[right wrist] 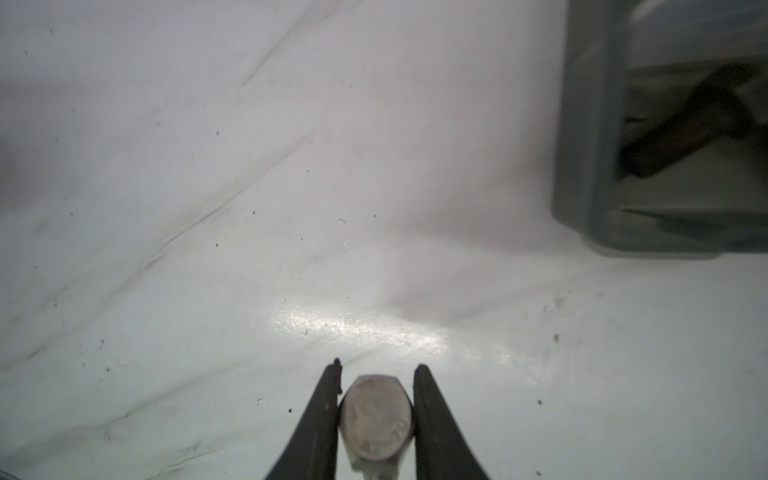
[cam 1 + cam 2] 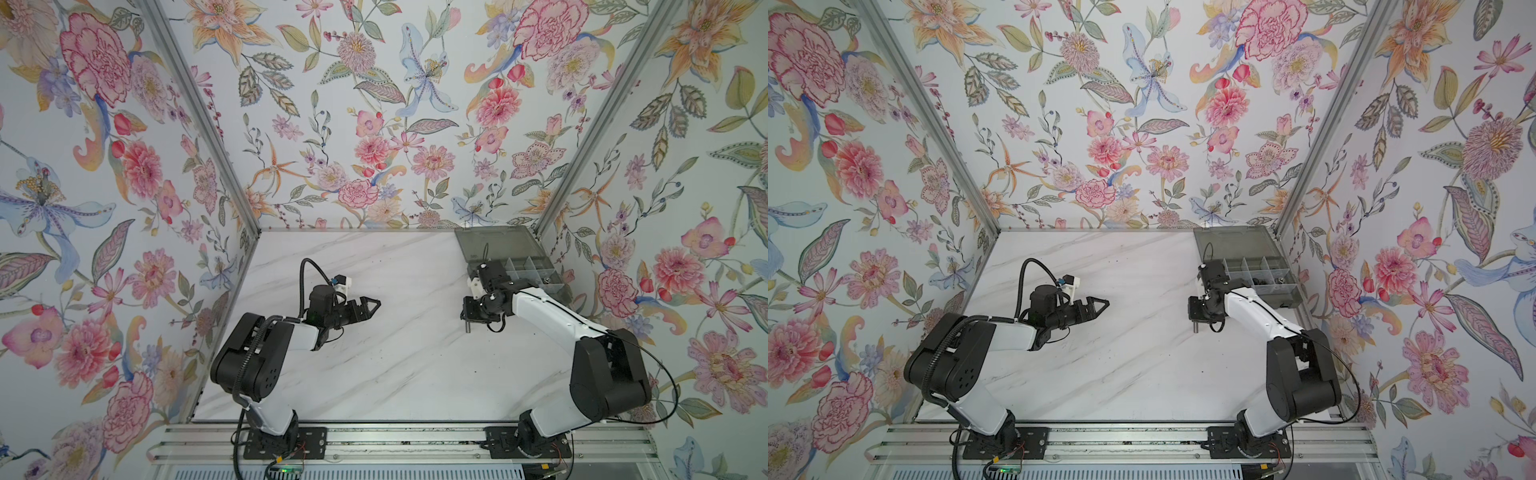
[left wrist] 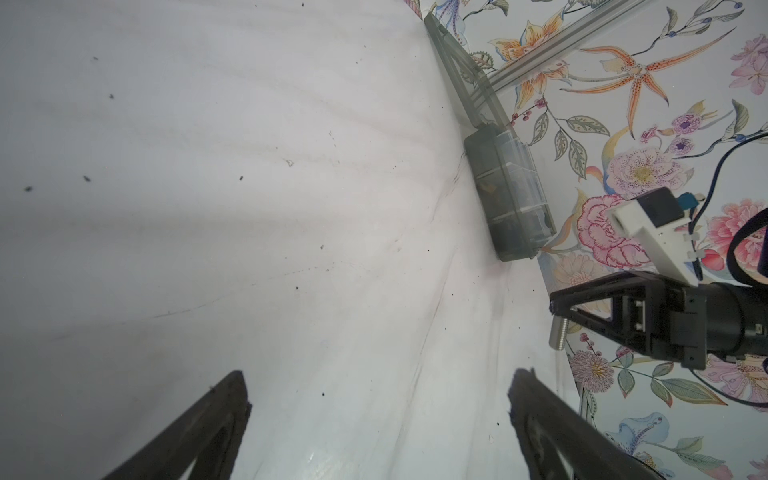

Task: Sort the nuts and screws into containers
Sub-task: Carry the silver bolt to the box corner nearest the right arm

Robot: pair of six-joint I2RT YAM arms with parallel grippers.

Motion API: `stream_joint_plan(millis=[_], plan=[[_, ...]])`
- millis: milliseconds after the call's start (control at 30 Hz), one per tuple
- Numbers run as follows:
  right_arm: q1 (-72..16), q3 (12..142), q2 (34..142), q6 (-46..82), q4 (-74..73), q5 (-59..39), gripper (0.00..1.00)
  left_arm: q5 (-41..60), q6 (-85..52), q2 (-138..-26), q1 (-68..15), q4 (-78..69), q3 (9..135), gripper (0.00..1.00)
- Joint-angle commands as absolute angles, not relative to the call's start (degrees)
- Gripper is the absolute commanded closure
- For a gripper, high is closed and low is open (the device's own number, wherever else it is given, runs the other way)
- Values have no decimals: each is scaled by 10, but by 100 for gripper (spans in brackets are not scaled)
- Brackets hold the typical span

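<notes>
White marble table (image 2: 395,374) — 1 smoky-grey organiser box (image 2: 507,243) sits at its far right corner, lid open.

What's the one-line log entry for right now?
left gripper: open, empty | right gripper: shut on silver screw | organiser box: lid open, screw not yet in

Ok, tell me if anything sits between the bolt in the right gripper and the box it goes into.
Nothing visible does. The right gripper is shut on the silver bolt, and only table with a few tiny specks lies between it and the grey box. Its lid is folded back, so the cells are open.
</notes>
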State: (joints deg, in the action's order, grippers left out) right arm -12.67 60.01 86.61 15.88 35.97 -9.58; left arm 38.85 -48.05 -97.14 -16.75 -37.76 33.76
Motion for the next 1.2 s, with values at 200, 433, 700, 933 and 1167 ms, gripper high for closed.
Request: stream_joint_plan(millis=[200, 433, 700, 933, 1167], plan=[[126, 586, 802, 201, 321, -118, 100, 397, -484, -966, -161, -375, 342, 1], [224, 568, 811, 273, 251, -112, 100, 397, -484, -967, -160, -372, 345, 1], [264, 555, 844, 367, 161, -129, 100, 396, -479, -964, -160, -358, 351, 1], [265, 549, 874, 428, 107, -108, 100, 386, -472, -956, -160, -330, 362, 1], [264, 558, 900, 471, 82, -87, 100, 387, -475, -948, -160, -321, 378, 1]])
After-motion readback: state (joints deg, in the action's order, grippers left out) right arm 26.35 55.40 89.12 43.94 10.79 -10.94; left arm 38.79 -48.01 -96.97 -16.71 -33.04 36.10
